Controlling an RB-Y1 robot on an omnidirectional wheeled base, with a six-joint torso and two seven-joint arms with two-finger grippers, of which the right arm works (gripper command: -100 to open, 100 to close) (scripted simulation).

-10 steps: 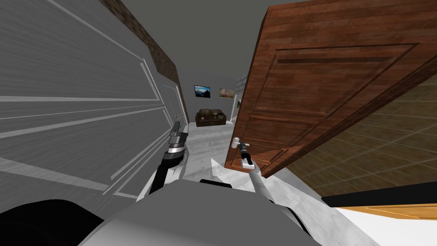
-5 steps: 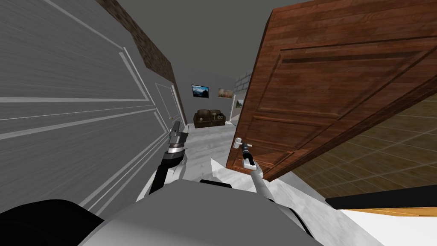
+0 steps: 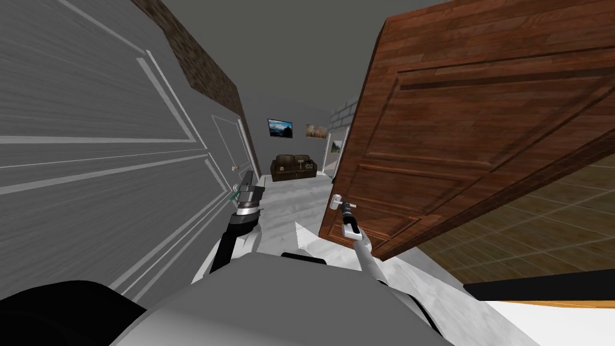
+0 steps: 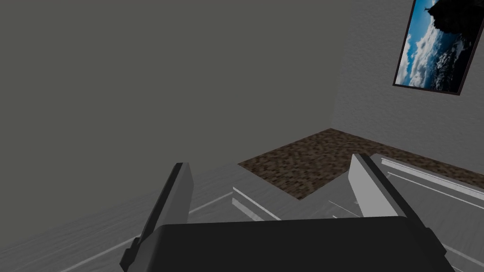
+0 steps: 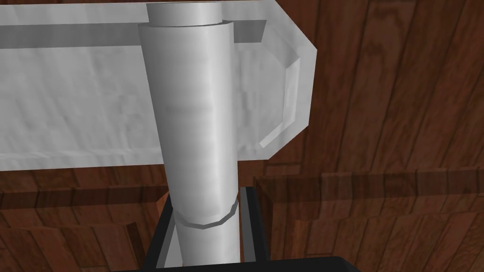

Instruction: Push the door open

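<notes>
Right wrist view: right gripper (image 5: 206,200) pinches the door handle (image 5: 189,118) (fingers mostly hidden).

Right arm (image 3: 365,255) reaches forward, jaws clamped; left arm (image 3: 226,245) raised, jaws open.

The right pincer (image 5: 205,200) is clamped on a pale grey cylindrical handle (image 5: 196,132), its dark-edged fingers (image 5: 253,226) pressing either side. The handle stands out from a light grey plate (image 5: 71,113) fixed to the brown wooden door (image 5: 387,118).
</notes>
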